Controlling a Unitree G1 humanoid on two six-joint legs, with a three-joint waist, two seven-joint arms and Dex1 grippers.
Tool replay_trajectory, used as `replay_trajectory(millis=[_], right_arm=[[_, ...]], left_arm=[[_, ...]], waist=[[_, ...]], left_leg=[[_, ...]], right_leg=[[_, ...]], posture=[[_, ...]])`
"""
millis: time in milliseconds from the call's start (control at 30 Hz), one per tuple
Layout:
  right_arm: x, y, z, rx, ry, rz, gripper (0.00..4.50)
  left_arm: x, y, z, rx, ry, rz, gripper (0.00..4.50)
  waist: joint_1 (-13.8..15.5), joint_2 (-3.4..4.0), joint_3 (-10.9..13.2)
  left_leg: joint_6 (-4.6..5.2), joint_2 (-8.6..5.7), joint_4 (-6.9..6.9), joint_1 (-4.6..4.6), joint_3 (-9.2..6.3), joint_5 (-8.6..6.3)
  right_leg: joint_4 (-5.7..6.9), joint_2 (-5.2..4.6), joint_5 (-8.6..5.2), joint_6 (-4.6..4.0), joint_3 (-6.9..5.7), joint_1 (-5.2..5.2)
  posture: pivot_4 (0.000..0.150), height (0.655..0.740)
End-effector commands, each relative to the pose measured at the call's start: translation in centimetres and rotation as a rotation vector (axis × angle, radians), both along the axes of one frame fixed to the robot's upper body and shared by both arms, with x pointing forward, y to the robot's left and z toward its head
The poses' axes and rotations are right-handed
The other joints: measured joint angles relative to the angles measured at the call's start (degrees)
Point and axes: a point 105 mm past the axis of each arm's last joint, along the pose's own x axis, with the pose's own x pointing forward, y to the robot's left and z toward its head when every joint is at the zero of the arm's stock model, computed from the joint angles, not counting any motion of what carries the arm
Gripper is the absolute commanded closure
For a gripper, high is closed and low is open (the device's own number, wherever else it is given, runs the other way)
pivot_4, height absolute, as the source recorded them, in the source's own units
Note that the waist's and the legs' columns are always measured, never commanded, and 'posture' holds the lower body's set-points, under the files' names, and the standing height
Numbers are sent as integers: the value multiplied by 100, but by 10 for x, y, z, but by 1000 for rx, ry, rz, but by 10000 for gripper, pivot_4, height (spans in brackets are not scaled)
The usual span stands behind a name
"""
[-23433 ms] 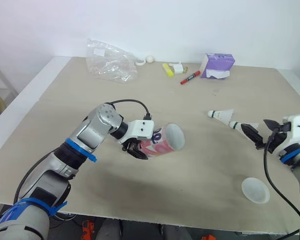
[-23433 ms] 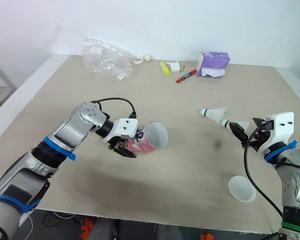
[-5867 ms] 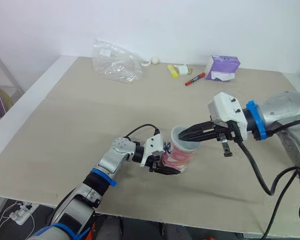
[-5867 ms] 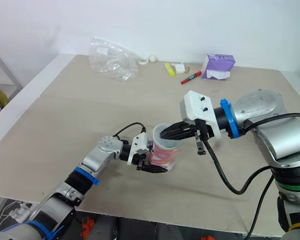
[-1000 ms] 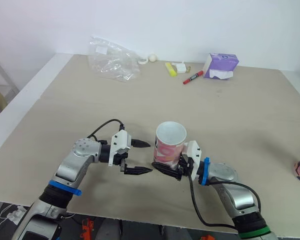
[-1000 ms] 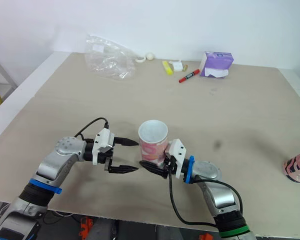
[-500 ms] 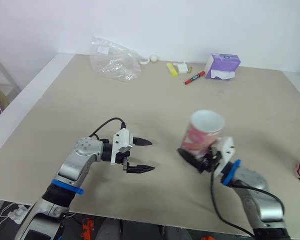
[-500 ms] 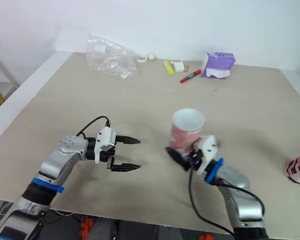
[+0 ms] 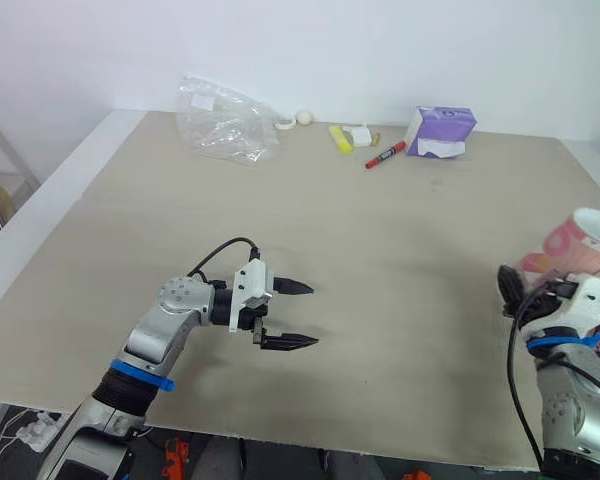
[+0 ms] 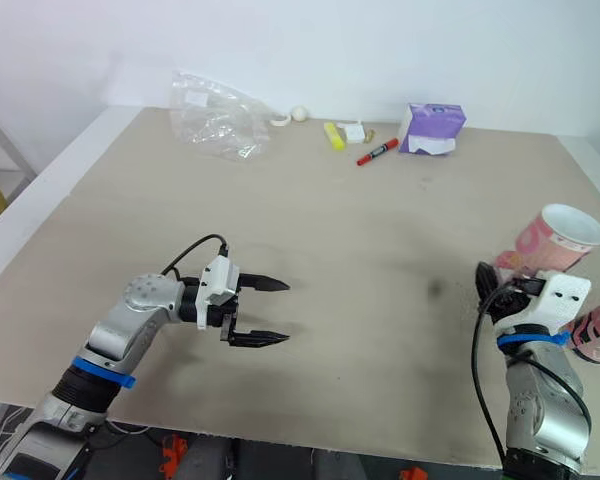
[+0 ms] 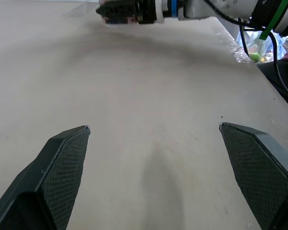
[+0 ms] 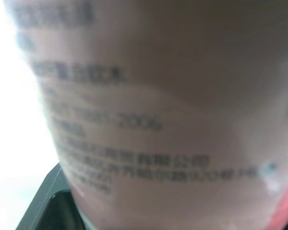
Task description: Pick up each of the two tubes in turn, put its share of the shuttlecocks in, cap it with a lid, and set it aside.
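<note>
Left hand [image 9: 315, 315] hovers over the beige worktop [image 9: 400, 230], spread wide, holding nothing. At the right edge, the right hand [image 10: 497, 272] grips the base of a pink printed tube with a white top [image 10: 550, 240] — tilted — near a second pink tube [image 10: 595, 330].

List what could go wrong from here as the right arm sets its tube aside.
1. The right claw grips the held tube near its lower end, and the tube leans. It may slip or tip over when it is put down.
2. The second tube sits close beside that arm, near the right edge of the table. A careless sideways move could knock it over or off the edge.
</note>
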Motion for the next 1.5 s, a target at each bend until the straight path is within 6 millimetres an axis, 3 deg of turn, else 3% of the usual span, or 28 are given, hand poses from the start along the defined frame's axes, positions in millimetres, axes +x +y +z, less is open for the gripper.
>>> replay_trajectory(millis=[33,533,833,1033,1167,1500], right_arm=[[0,-9,13,-30,-55,-42,11217],[8,-4,2,-47,-33,-15,11217],[6,-2,-1,-55,-28,-17,11217],[2,-3,-5,-34,-24,-13,11217],[-2,-3,-6,-39,-20,-13,946],[-19,5,-7,-44,-7,-3,946]], left_arm=[[-3,-2,10,-19,-36,-10,0],[1,-4,17,-48,-41,10,0],[9,-5,45,-214,-15,48,0],[9,-6,40,-190,-34,43,0],[9,-7,37,-176,-40,39,0],[9,-8,32,-163,-47,34,0]], waist=[[0,4,-1],[-3,6,-2],[-3,7,-3],[-3,7,-3],[-3,7,-3],[-1,8,-4]], left_leg=[[0,0,0,0,0,0],[3,-1,1,1,0,2],[3,-1,1,1,0,2],[3,-1,1,2,0,2],[3,-1,1,2,-1,2],[3,-2,1,3,-1,2]], right_leg=[[0,0,0,0,0,0],[0,1,2,1,1,2],[0,1,2,2,1,3],[0,1,1,2,1,5],[0,2,0,2,1,6],[0,1,0,2,1,6]], posture=[[1500,7400],[1500,7400],[1500,7400],[1500,7400],[1500,7400],[1500,7400]])
